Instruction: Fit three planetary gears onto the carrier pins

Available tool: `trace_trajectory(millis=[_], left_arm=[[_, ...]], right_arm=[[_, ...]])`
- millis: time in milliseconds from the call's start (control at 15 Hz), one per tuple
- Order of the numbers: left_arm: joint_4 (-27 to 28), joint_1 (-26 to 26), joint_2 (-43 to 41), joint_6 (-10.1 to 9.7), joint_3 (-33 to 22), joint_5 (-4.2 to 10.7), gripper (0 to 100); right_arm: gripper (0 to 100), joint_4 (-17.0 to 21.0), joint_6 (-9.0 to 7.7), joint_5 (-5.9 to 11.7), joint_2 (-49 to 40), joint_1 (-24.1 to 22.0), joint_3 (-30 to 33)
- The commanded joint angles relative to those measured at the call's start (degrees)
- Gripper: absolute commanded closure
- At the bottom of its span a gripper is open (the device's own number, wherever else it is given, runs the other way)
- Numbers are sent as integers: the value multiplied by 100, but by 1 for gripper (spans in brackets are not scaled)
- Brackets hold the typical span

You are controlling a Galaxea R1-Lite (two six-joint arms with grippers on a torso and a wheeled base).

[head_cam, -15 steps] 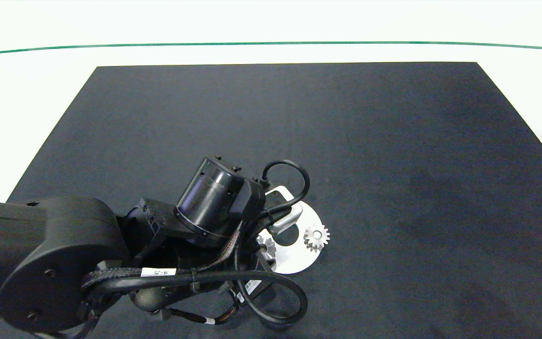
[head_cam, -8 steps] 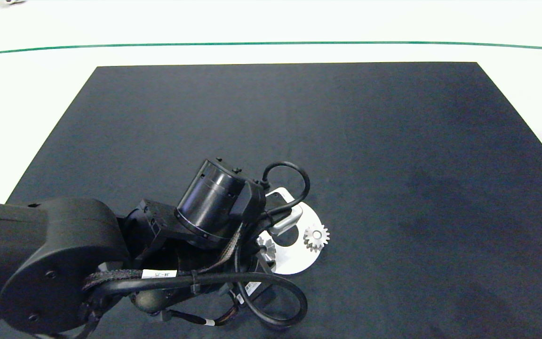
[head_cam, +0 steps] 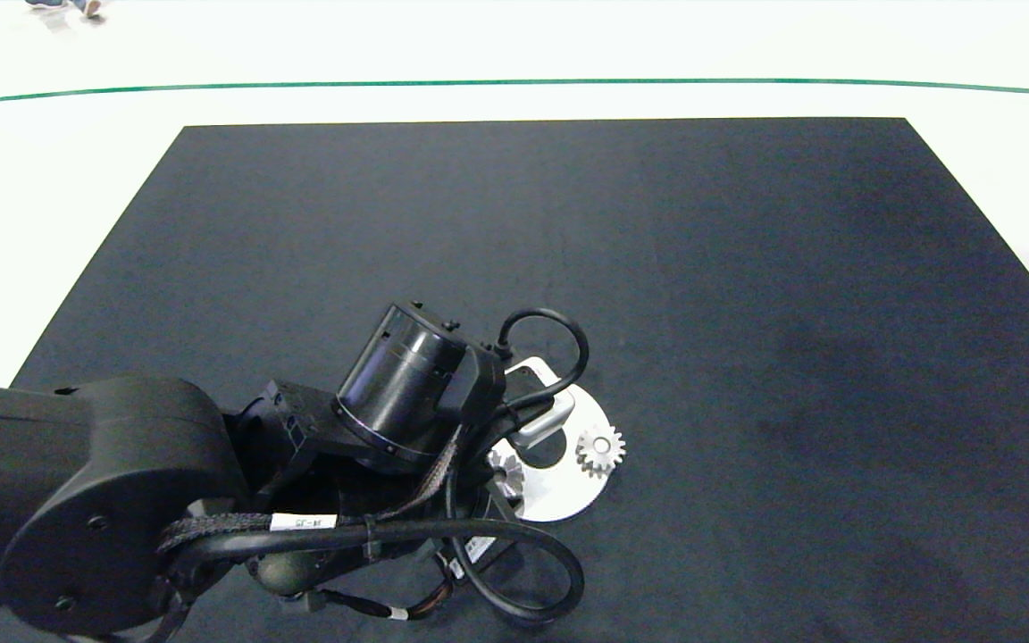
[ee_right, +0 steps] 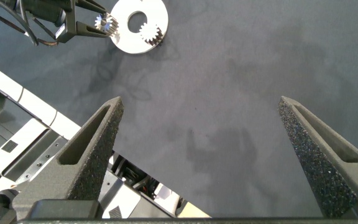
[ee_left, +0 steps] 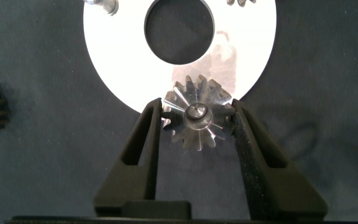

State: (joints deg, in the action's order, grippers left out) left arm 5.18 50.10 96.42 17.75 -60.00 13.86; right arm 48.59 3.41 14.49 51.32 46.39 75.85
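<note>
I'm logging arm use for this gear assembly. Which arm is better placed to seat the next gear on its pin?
Left. The left gripper is shut on a gear at the white disc's edge. The right gripper hangs open, far from the disc.

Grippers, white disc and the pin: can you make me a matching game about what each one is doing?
Things:
1. left gripper
2. right gripper
3. white disc
4. bare pin

States:
A. open, holding nothing, above the dark mat
B. lies flat on the dark mat
C. closed on a gear at the disc's edge
D. stands upright on the disc with no gear on it

Pairs: 1-C, 2-A, 3-B, 4-D
</note>
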Motion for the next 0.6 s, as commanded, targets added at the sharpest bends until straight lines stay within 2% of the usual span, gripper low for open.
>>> trace_trajectory(millis=[67, 267, 400, 467, 533, 600], left_arm=[[0, -1, 9, 9, -3, 11, 0], [-17, -18, -26, -8, -82, 11, 0], [80, -150, -308, -131, -609, 11, 0], [466, -458, -439, -175, -996, 11, 0], [923, -651, -589, -307, -1400, 11, 0], [1328, -800, -642, -544, -1769, 3, 0]], right_arm=[[0, 28, 1, 10, 1, 2, 0], [0, 28, 1, 10, 9, 2, 0], [0, 28, 1, 10, 1, 2, 0], [0, 28, 1, -8, 9, 2, 0], [0, 28, 1, -8, 18, 2, 0], [0, 28, 1, -8, 18, 2, 0]])
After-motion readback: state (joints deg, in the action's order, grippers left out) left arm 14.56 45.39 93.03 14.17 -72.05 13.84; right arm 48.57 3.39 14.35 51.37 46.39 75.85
